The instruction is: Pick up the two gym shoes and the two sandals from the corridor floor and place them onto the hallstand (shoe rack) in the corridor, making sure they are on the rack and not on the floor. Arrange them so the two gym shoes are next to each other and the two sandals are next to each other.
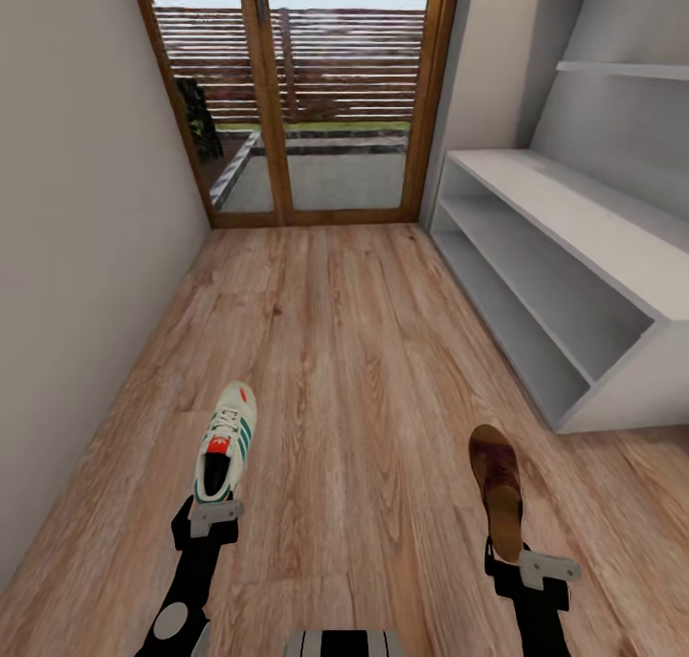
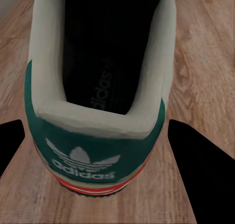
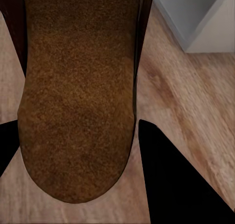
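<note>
Both arms at the heels of one shoe each, carrying step; rack not yet loaded.

Left: left gripper (image 1: 216,515) sits at the heel of a gym shoe (image 1: 226,439) held above the corridor floor (image 1: 354,351), toe pointing away toward the glass door (image 1: 297,93). In the wrist view the heel (image 2: 95,136) sits between the two dark fingers (image 2: 203,175), which stand well apart; one against each side of the heel, so I read it as holding the shoe. Right: right gripper (image 1: 536,566) likewise at the heel end of a sandal (image 1: 498,485); footbed (image 3: 78,97) clamped between the fingers (image 3: 171,180). Hallstand (image 1: 574,217) stands to the right, shelves bare. Next, by my judgement: turn right to the rack.
</note>
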